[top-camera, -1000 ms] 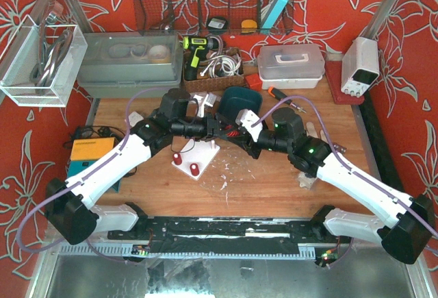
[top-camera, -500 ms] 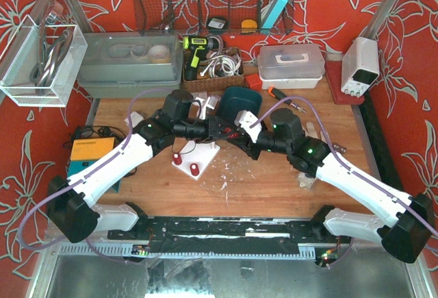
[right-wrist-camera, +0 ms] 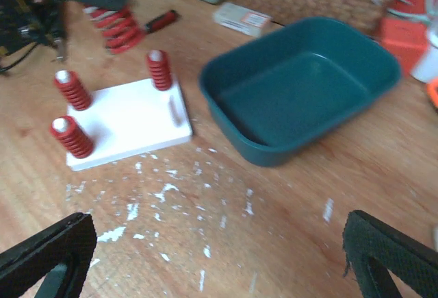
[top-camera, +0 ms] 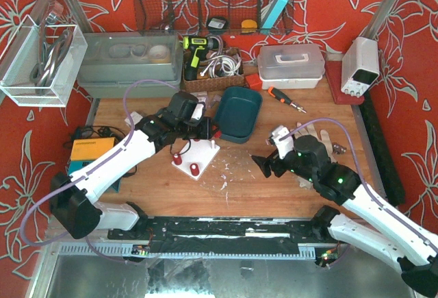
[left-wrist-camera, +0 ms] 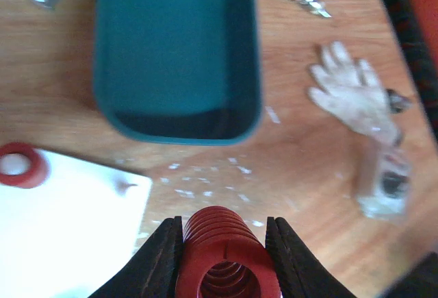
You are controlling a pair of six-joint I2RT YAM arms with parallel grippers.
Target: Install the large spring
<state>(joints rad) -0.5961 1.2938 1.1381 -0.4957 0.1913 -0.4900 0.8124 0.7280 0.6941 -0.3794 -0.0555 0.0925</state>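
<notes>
The large red spring (left-wrist-camera: 222,250) lies sideways between the black fingers of my left gripper (left-wrist-camera: 222,260), which is shut on it. In the right wrist view the spring (right-wrist-camera: 113,18) hangs above the table just behind the white base plate (right-wrist-camera: 130,123). Three small red springs stand on the plate's pegs, one of them at the back (right-wrist-camera: 159,70). From above, my left gripper (top-camera: 207,129) is over the plate's (top-camera: 204,151) far edge. My right gripper (top-camera: 263,166) stands wide open and empty over bare wood to the right of the plate, its fingers (right-wrist-camera: 48,257) far apart.
A teal tray (top-camera: 236,116) sits just right of the plate, empty in the left wrist view (left-wrist-camera: 178,44). A screwdriver (top-camera: 284,96) and crumpled clear plastic (left-wrist-camera: 352,96) lie further right. A basket (top-camera: 212,72), bins and a white box (top-camera: 291,61) line the back. White flecks dot the wood.
My right gripper has opened, let go of the spring and drawn back toward the near right. My left gripper has shut on the spring and keeps it by the plate.
</notes>
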